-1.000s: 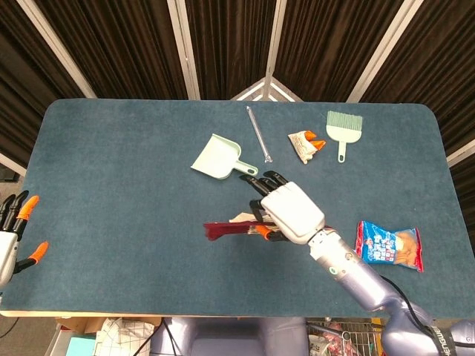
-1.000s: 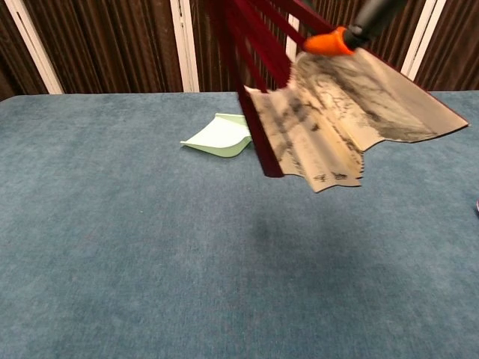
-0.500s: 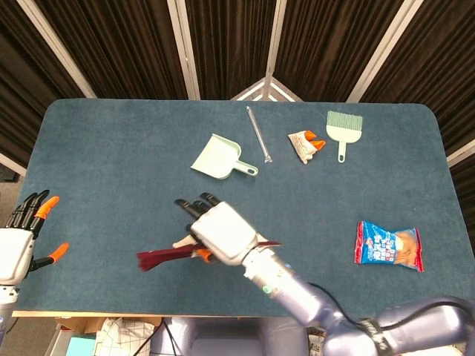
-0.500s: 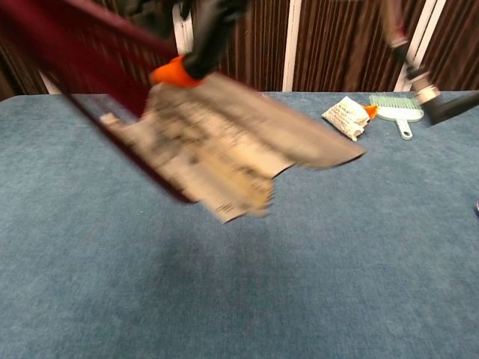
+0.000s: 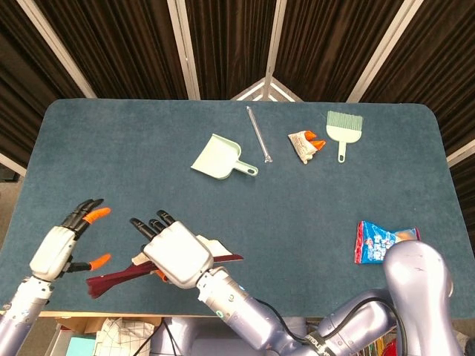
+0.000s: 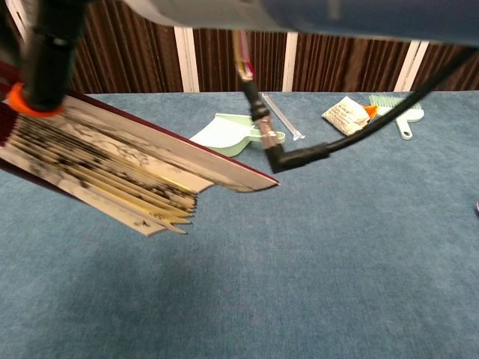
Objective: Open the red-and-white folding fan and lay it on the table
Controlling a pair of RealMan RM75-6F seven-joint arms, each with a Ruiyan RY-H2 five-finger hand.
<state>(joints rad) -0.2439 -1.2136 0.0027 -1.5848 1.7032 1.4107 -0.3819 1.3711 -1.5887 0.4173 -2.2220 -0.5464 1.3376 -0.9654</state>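
Note:
My right hand (image 5: 174, 252) grips the red-and-white folding fan (image 5: 119, 278) near the table's front left, held above the surface. Its dark red ribs stick out to the left and one red guard (image 5: 226, 259) points right. In the chest view the fan (image 6: 127, 168) fills the left side, only partly spread, its pleats stacked close together, with a black, orange-tipped finger (image 6: 45, 60) of my right hand on it. My left hand (image 5: 67, 241) hovers just left of the fan's rib end, fingers spread, holding nothing.
A green dustpan (image 5: 219, 158), a clear rod (image 5: 259, 133), a crumpled snack wrapper (image 5: 305, 143) and a green brush (image 5: 343, 127) lie at the back middle. A blue snack bag (image 5: 382, 242) lies front right, beside my right arm's elbow (image 5: 415, 282). A black cable (image 6: 299, 153) hangs mid-view.
My right hand has carried the fan left and toward the front edge, and the fan's leaves have drawn closer together. My left hand has come in toward the fan.

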